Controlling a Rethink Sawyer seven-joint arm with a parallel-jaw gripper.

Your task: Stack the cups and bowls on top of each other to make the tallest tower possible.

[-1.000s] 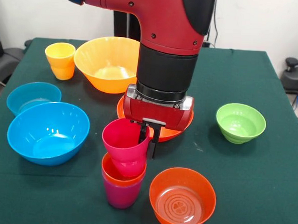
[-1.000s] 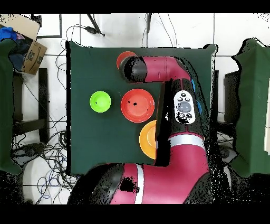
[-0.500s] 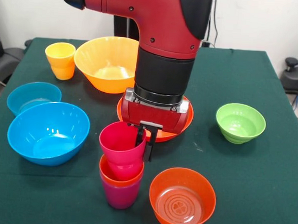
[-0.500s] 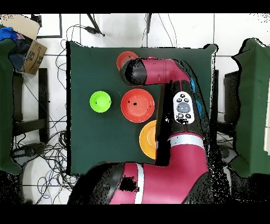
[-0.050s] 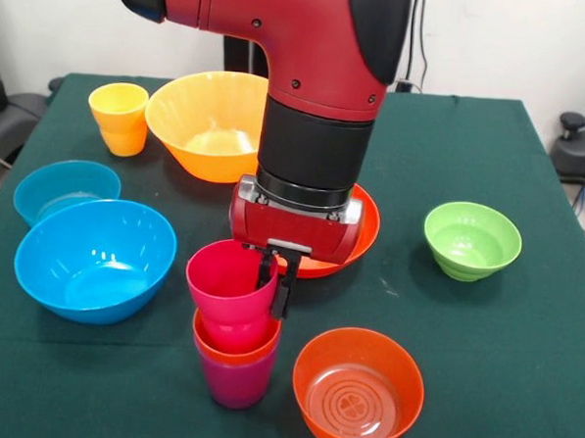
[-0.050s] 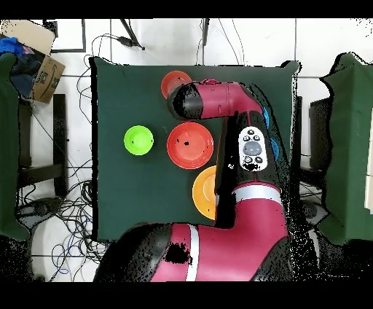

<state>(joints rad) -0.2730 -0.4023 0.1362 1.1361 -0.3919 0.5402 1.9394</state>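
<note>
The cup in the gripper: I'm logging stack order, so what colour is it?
Crimson pink; the cup held by the gripper shows best in the front view.

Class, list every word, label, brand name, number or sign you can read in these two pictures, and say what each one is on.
No readable text in either view.
The arm's control pad has buttons, but any marks on them are too small to read.
The cardboard box beside the table shows no legible print.
The cups, bowls and gripper carry no lettering; the small orange bowl has only moulded rings and a clover.
</note>
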